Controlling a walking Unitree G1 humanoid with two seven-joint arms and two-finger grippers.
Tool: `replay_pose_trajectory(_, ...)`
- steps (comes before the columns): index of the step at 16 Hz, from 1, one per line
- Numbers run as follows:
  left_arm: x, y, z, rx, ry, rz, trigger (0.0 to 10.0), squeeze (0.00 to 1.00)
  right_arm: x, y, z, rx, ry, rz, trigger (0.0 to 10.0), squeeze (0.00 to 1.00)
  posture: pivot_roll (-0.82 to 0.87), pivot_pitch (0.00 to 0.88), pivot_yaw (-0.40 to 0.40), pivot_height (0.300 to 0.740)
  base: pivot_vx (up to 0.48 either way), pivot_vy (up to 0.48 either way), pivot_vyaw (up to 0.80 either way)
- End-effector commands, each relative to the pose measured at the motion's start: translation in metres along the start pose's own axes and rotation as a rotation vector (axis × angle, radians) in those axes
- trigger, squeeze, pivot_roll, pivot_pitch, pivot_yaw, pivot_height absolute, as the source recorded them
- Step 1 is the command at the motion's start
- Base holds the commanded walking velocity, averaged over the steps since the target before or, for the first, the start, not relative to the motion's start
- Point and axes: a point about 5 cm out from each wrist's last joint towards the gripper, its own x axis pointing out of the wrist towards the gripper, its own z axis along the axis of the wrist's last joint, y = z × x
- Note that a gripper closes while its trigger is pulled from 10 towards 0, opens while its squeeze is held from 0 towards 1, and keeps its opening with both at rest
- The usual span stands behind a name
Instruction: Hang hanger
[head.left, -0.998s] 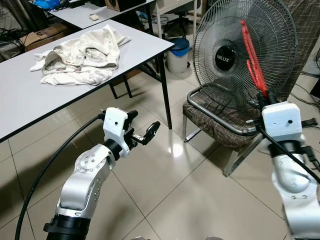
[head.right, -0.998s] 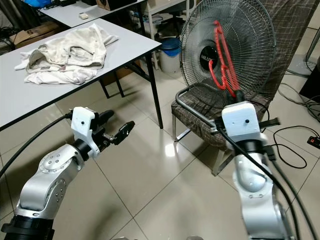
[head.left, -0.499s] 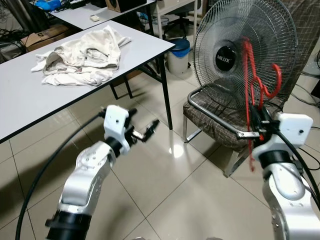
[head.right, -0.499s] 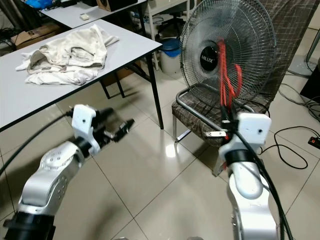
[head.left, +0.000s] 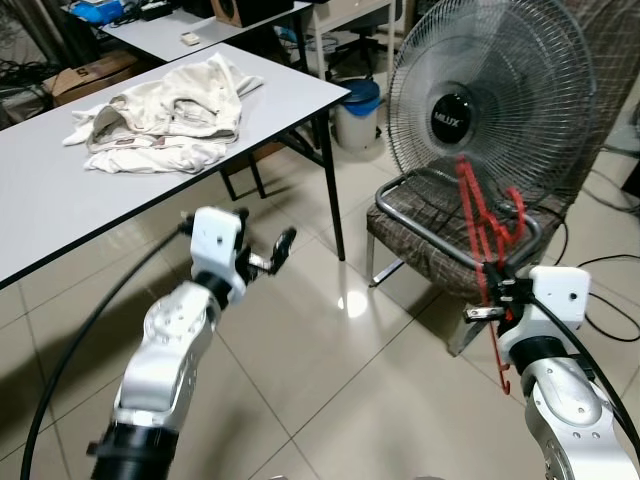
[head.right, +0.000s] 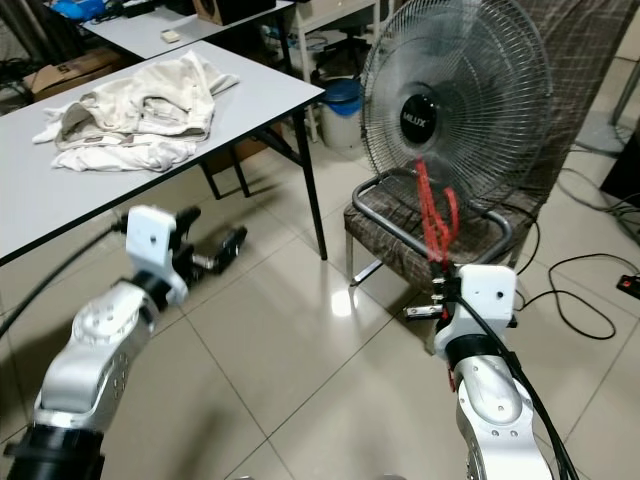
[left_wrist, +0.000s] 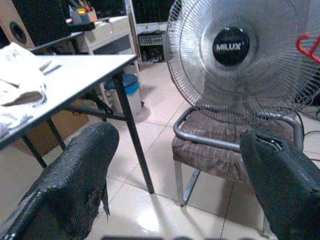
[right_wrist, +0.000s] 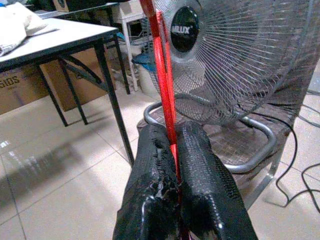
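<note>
Red plastic hanger (head.left: 478, 220) pinched in right pincer (right_wrist: 172, 150); left pincer (left_wrist: 175, 165) spread, empty; risk: hook snagging round wire-grille fan (head.left: 492, 100).

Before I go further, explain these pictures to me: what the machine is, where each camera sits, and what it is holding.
This is a walking humanoid robot with two silver arms, each ending in a two-fingered black claw. The two wide pictures come from cameras in its head, looking down and forward. The other two come from cameras on its wrists, looking along the fingers. The right claw is shut on a red hanger, holding it in front of a large fan that sits on a chair. The left claw is open and holds nothing. To the robot's left, a grey table bears a crumpled pile of white clothes.
</note>
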Motion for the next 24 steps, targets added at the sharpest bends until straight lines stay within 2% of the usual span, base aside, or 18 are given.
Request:
replay_pose_trajectory(1,-0.002,0.001,0.001,0.015,-0.004,0.025,10.0,0.00,0.001,0.005,0.008,0.006,-0.042,0.037,10.0,0.00,-0.17,0.000,0.128,0.740,0.000,0.000,0.00)
replay_pose_trajectory(3,-0.001,0.000,0.000,0.029,0.002,0.058,10.0,0.00,0.003,0.004,0.007,-0.019,-0.046,0.053,10.0,0.00,-0.17,0.000,0.110,0.740,0.261,0.000,0.80)
replay_pose_trajectory(4,0.000,0.001,-0.001,0.009,-0.002,0.080,10.0,0.00,0.006,0.002,0.006,-0.041,-0.042,0.069,10.0,0.00,-0.17,0.000,0.103,0.740,0.285,0.000,0.80)
replay_pose_trajectory(7,0.000,0.000,-0.004,-0.018,-0.007,0.093,10.0,0.00,0.011,-0.004,0.006,-0.038,-0.041,0.071,10.0,0.00,-0.17,0.000,0.093,0.740,0.329,0.000,0.80)
replay_pose_trajectory(11,0.000,-0.004,-0.007,-0.014,0.009,0.086,10.0,0.00,0.017,-0.012,0.007,-0.048,-0.049,0.058,10.0,0.00,-0.17,0.000,0.078,0.740,0.355,0.000,0.80)
replay_pose_trajectory(12,0.003,-0.008,-0.003,0.000,-0.006,0.068,10.0,0.00,0.019,-0.019,0.013,-0.099,-0.084,0.042,10.0,0.00,-0.17,0.000,0.070,0.740,0.352,0.000,0.00)
replay_pose_trajectory(15,0.007,-0.010,0.005,-0.018,-0.032,0.068,10.0,0.00,0.018,-0.020,0.027,-0.076,-0.136,0.085,10.0,0.00,-0.17,0.000,0.065,0.740,0.352,0.000,0.00)
replay_pose_trajectory(18,0.010,-0.011,0.005,-0.026,-0.037,0.074,10.0,0.00,0.017,-0.022,0.025,0.022,-0.110,0.093,10.0,0.00,-0.18,0.000,0.053,0.740,0.352,0.000,0.00)
replay_pose_trajectory(24,0.016,-0.014,0.007,-0.016,-0.037,0.081,10.0,0.00,0.018,-0.027,0.025,0.041,-0.093,0.068,10.0,0.00,-0.19,0.000,0.025,0.740,0.352,0.000,0.00)
